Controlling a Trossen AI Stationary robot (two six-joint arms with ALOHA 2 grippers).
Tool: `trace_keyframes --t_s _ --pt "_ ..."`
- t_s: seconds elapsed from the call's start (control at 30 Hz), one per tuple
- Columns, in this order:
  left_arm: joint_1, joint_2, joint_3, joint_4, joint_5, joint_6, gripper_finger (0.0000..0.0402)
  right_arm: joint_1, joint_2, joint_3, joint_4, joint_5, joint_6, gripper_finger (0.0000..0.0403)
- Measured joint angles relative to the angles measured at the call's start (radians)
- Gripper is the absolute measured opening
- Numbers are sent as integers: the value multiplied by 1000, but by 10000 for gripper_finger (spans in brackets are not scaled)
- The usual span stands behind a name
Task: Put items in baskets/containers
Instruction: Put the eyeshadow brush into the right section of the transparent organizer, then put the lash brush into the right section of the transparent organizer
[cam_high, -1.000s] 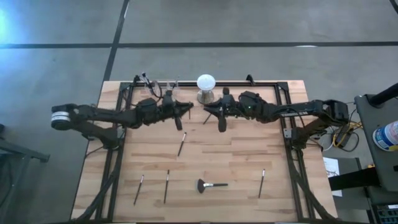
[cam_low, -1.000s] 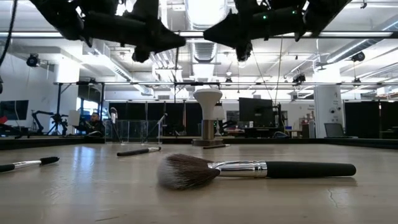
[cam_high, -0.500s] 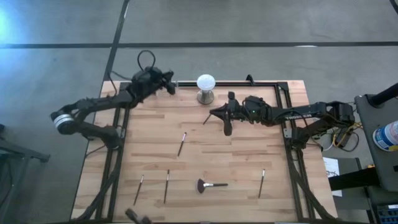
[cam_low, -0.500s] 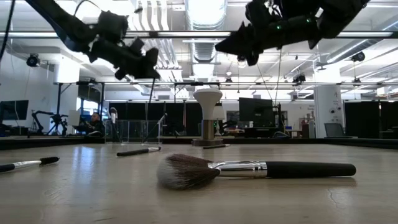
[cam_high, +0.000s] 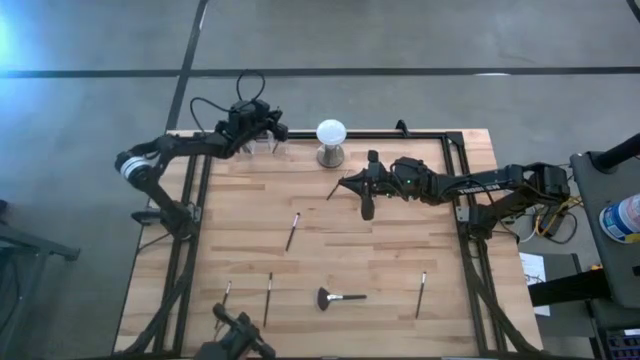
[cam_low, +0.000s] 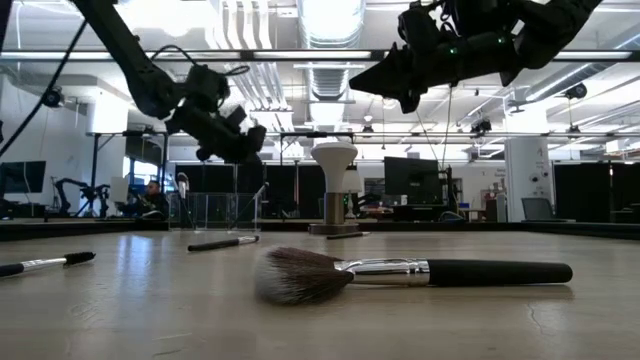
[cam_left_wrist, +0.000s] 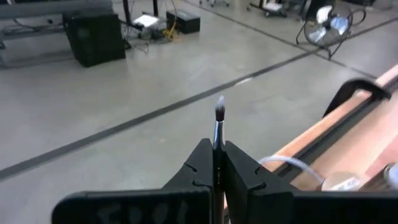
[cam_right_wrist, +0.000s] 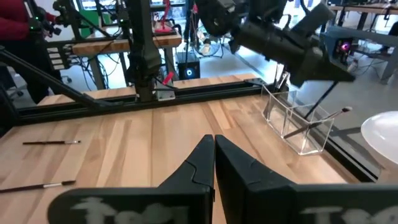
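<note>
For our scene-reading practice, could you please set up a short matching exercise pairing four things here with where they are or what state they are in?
Things:
1. left hand
2. right hand
3. fan brush
4. white globe

Places or states:
a. lying flat near the table's front edge
b. shut on a slim brush, at the clear cups
c. shut and empty, above the table's middle
d. standing at the table's back edge

Pairs: 1-b, 2-c, 3-a, 4-d
</note>
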Motion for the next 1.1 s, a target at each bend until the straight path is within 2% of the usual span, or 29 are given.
trace_keyframes --t_s 0.17,0.3,0.47,0.7,0.9,1.1 --pt "0 39 -4 2 1 -20 10 6 0 -1 -5 0 -9 8" --pt "1 46 -7 -6 9 -60 30 6 0 -1 -4 0 -27 8" --pt "1 19 -5 -52 20 -94 54 6 0 -2 -4 -1 -26 8" --pt "0 -24 -2 -129 39 -101 67 7 0 -5 -9 -2 -25 8" --pt "-16 -116 -2 -214 56 -96 63 7 -6 -43 -4 -5 -32 8" --pt "-104 -242 -13 -278 19 -114 25 7 -6 -142 96 -5 -16 8"
